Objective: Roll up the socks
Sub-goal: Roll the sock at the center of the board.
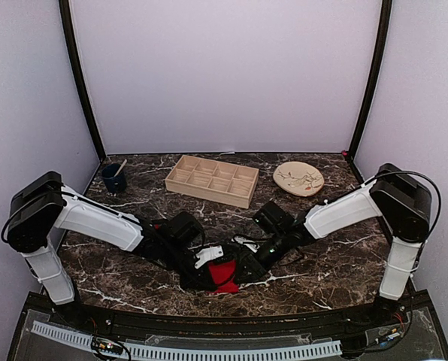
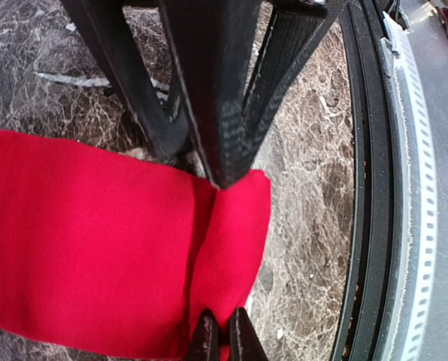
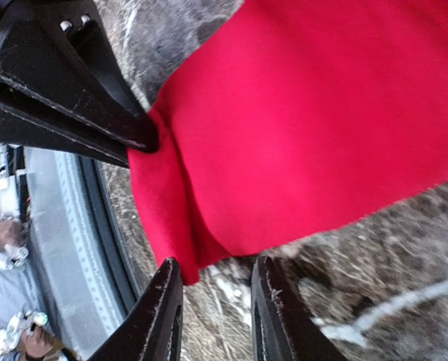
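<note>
Low in the centre of the top view, our left gripper (image 2: 222, 325) is pinched almost closed on a fold at one end of the red sock (image 1: 224, 275), which lies flat on the marble table (image 1: 337, 263). To its right, our right gripper (image 3: 214, 265) is narrowly parted at that end's other corner, clamping nothing. We judge the sock light, soft and floppy, best held at both hem corners.
</note>
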You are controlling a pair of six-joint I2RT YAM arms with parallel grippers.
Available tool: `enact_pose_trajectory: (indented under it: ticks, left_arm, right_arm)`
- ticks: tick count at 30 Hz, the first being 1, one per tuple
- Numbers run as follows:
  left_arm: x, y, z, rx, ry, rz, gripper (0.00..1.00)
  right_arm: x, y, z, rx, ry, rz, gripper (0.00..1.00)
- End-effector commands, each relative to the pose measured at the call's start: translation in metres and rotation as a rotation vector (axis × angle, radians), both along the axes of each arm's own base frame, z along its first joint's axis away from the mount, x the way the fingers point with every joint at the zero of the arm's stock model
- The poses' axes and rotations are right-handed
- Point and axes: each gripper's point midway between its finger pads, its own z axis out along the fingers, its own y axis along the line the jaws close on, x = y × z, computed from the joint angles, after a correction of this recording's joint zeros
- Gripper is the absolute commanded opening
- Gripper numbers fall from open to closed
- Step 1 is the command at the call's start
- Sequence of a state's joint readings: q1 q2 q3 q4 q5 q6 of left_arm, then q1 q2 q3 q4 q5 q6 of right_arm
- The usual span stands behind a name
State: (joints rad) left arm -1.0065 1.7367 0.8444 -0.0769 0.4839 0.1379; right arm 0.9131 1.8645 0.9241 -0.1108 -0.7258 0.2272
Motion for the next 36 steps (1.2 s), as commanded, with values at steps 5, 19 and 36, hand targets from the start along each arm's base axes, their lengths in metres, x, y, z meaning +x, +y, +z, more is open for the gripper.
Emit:
enact_pose_trajectory:
  ticks: [5, 19, 36]
  left_arm:
    - [-0.01, 0.027, -0.019, 0.11, 0.173, 0.015, 0.0]
    - [-0.005, 0.027, -0.024, 0.14, 0.387, 0.034, 0.0]
    - [-0.001, 0.029, -0.027, 0.148, 0.551, 0.045, 0.0]
  right_arm:
    - [0.028, -0.012, 0.005, -0.024, -0.167, -0.121, 0.31]
    - [0.035, -0.026, 0.027, -0.004, -0.387, -0.172, 0.31]
    - [-0.009, 0.007, 0.047, -0.013, -0.591, 0.028, 0.34]
